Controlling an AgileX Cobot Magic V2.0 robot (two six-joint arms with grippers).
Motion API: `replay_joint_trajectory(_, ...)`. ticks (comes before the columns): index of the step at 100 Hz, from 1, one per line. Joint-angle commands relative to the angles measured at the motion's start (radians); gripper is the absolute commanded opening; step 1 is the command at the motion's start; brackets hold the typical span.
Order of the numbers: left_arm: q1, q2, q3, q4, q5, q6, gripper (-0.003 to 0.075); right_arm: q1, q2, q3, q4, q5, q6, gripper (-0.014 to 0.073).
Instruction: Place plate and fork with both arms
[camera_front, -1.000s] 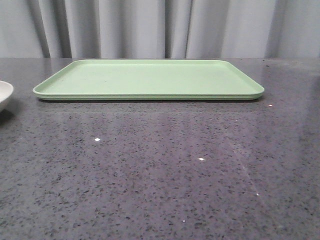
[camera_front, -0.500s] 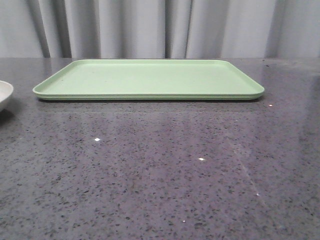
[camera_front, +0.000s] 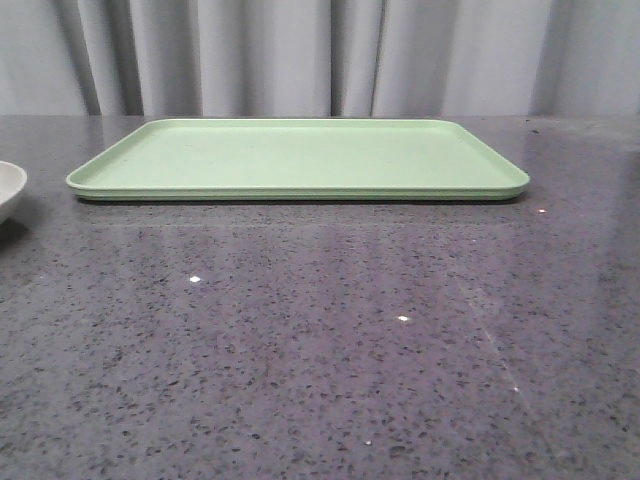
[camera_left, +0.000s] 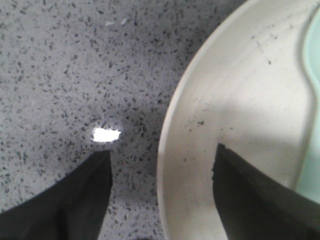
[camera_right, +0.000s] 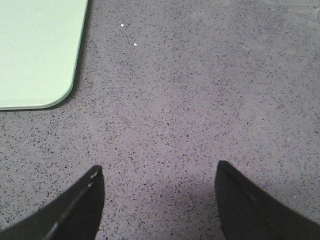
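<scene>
Plate (camera_front: 8, 188) — far left on tabletop (camera_front: 320, 340), mostly cut off by the frame. Left gripper (camera_left: 159, 165) — jaws wide, straddling its rim. Right gripper (camera_right: 159, 175) — jaws wide over bare tabletop near the tray (camera_front: 298, 158). Fork partly visible on the plate.

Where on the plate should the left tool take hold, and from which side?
Judging by the pose, the rim: the left tool is open with one finger over the plate and the other outside above the table. Coming from above astride the thin, raised edge, closing would likely pinch it.
</scene>
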Motion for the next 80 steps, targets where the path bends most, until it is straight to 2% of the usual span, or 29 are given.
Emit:
replay_joint_trajectory(1, 0.002, -0.018, -0.034, -0.003, -0.041, 0.004, 0.0426, -0.005, 0.002, -0.034, -0.005, -0.065, -0.010, 0.0484)
replay_joint_trajectory(11, 0.002, -0.007, -0.034, -0.003, -0.053, 0.004, 0.0423, -0.005, 0.002, -0.034, -0.005, -0.065, -0.010, 0.0484)
replay_joint_trajectory(25, 0.002, 0.018, -0.034, -0.005, -0.057, 0.005, 0.0372, -0.005, 0.002, -0.034, -0.005, -0.065, -0.010, 0.0484)
replay_joint_trajectory(80, 0.002, 0.018, -0.034, -0.041, -0.043, 0.029, 0.0011, -0.005, 0.002, -0.034, -0.005, -0.065, -0.010, 0.0484)
